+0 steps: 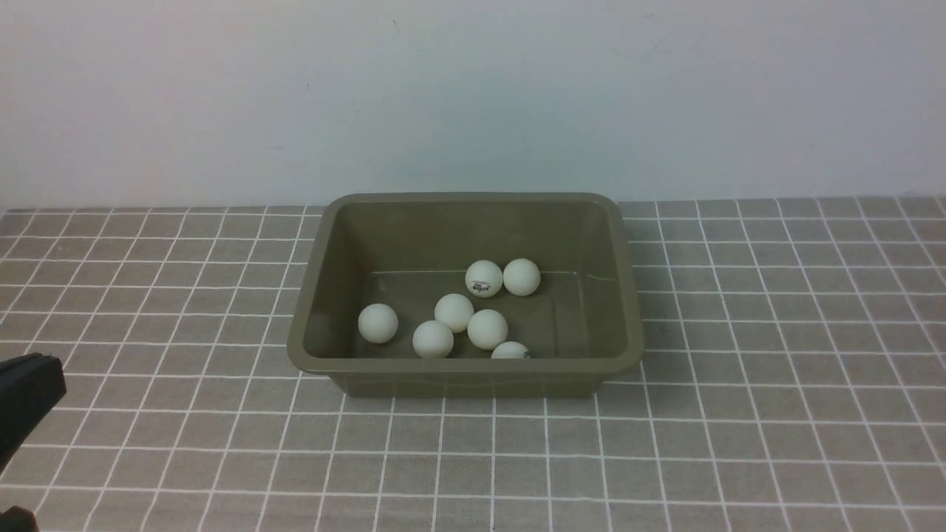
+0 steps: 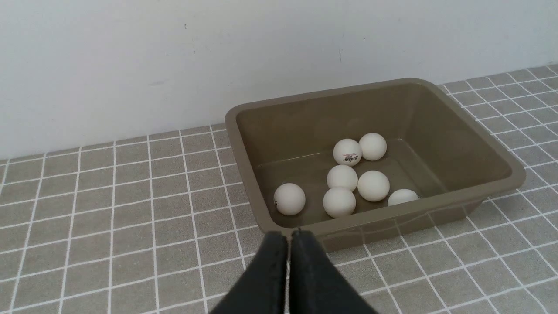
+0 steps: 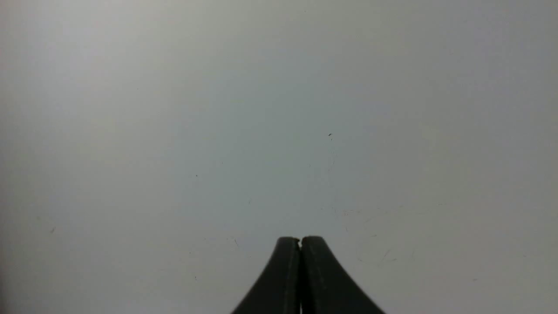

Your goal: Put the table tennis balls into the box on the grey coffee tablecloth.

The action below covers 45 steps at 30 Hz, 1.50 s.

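Note:
The olive-brown box [image 1: 314, 281] [image 2: 505, 179] stands on the grey coffee tablecloth [image 1: 776, 355] [image 2: 130, 209] near the wall. Several white table tennis balls [image 1: 470, 316] [image 2: 344, 179] lie on its floor, one with a dark logo [image 1: 484, 278] [image 2: 347, 152]. My left gripper [image 2: 289, 233] is shut and empty, hanging in front of the box's near wall; in the front view only part of it shows at the left edge [image 1: 29, 391]. My right gripper [image 3: 300, 239] is shut and empty, facing a bare pale wall; it is outside the front view.
A plain white wall [image 1: 473, 96] rises right behind the box. The checked cloth runs out on both sides and in front of the box.

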Each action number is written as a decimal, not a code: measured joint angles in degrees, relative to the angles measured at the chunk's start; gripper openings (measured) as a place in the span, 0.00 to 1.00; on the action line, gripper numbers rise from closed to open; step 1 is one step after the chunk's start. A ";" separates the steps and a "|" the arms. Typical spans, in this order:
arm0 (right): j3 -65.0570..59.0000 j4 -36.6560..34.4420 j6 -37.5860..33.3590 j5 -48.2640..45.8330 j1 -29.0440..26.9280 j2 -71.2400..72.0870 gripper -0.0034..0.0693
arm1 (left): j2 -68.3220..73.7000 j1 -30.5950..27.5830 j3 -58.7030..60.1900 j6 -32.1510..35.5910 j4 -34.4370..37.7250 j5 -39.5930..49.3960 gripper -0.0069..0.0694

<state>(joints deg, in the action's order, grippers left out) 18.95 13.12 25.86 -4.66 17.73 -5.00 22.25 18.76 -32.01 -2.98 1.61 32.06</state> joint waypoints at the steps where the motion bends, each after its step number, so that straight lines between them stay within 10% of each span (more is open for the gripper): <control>1: -0.05 0.00 0.07 0.00 0.00 0.00 0.03 | 0.00 0.00 0.00 0.00 0.00 0.00 0.08; 13: -0.05 0.00 0.07 0.00 0.00 0.00 0.03 | -0.91 -0.38 1.16 0.44 -1.02 -1.30 0.08; 25: -0.05 0.00 0.14 0.00 0.00 0.00 0.03 | -22.10 -16.46 32.31 4.63 1.79 -14.50 0.08; 45: -0.35 0.00 0.14 -0.18 0.00 0.00 0.03 | -22.86 -17.09 33.44 4.81 2.67 -9.97 0.08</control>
<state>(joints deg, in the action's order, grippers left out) 18.60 13.12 25.99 -4.84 17.73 -5.00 -0.61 1.67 1.43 1.83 4.28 22.10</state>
